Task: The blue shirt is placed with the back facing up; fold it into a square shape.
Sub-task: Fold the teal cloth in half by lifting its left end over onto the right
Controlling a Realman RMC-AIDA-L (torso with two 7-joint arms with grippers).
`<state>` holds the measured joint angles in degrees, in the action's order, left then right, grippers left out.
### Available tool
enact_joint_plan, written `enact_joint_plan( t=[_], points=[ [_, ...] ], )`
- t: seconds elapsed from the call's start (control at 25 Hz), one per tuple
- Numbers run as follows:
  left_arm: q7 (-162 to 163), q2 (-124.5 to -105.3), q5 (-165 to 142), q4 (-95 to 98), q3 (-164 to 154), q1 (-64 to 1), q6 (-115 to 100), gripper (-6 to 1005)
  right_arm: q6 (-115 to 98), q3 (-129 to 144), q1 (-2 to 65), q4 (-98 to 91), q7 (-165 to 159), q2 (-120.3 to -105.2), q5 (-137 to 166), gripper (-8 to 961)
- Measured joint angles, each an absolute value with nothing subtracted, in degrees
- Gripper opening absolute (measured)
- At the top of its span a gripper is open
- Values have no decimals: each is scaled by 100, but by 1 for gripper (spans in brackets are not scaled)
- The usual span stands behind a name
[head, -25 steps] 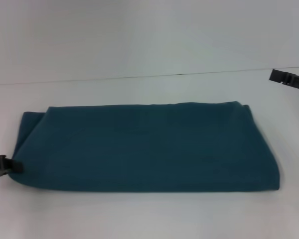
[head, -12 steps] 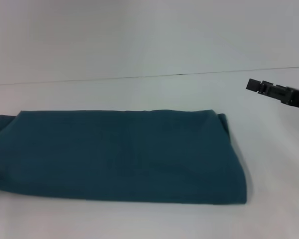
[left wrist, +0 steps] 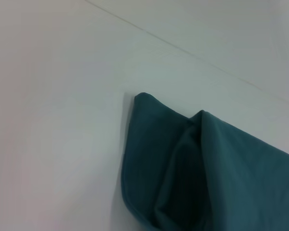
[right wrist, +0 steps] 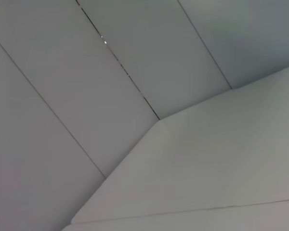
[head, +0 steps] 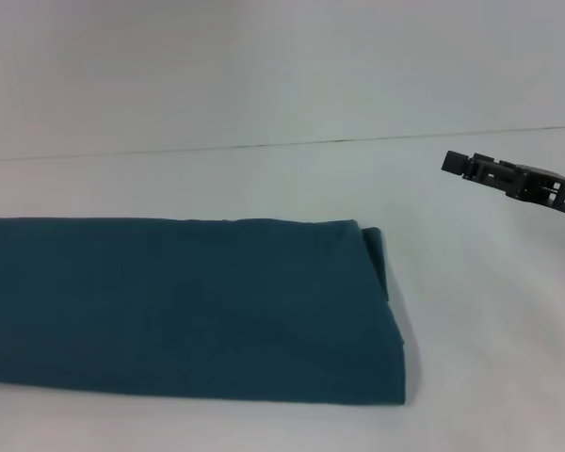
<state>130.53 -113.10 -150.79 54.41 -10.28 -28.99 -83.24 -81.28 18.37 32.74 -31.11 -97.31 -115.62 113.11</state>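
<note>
The blue shirt [head: 188,311] lies flat on the white table as a long folded rectangle, and its left end runs off the head view's edge. Its right end shows stacked layers at the fold. The left wrist view looks onto one layered corner of the blue shirt [left wrist: 221,168], with no fingers in the picture. My left gripper is out of view. My right gripper [head: 457,165] hovers to the right of the shirt and farther back, apart from the cloth, with nothing seen in it.
The white table [head: 471,377] stretches to a thin dark seam [head: 339,140] at the back, with a pale wall beyond. The right wrist view shows only white panels and a table corner [right wrist: 156,120].
The shirt has slid well to the left, its left end now past the frame edge. The left gripper at that end has left the view. The right gripper has come in leftward.
</note>
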Motion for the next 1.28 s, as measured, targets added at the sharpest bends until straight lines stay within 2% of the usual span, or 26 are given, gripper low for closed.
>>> enact_joint_plan(
  t=[0.32, 0.48, 0.68, 1.0, 1.28],
  points=[
    [12989, -11296, -14859, 5465, -927, -2872, -8477, 42, -8116, 1837, 3326, -3111, -9729, -11572, 11310, 900],
    [12744, -11372, -13865, 5445, -1050, -2939, -9200, 42, -8122, 1837, 3296, -3111, -9729, -11575, 11312, 900],
    [12698, -11656, -12227, 5464, -1777, -3131, -9906, 42, -8186, 1837, 3216, -3111, -9689, -11548, 11325, 900],
    [12384, -12372, -11108, 4960, -3346, -3954, -9536, 43, -8345, 1846, 3114, -3156, -9603, -11468, 11360, 899],
    [11137, -12440, -10135, 2472, -4494, -4808, -7986, 43, -8356, 1883, 3054, -3173, -9534, -11408, 11365, 899]
  ],
)
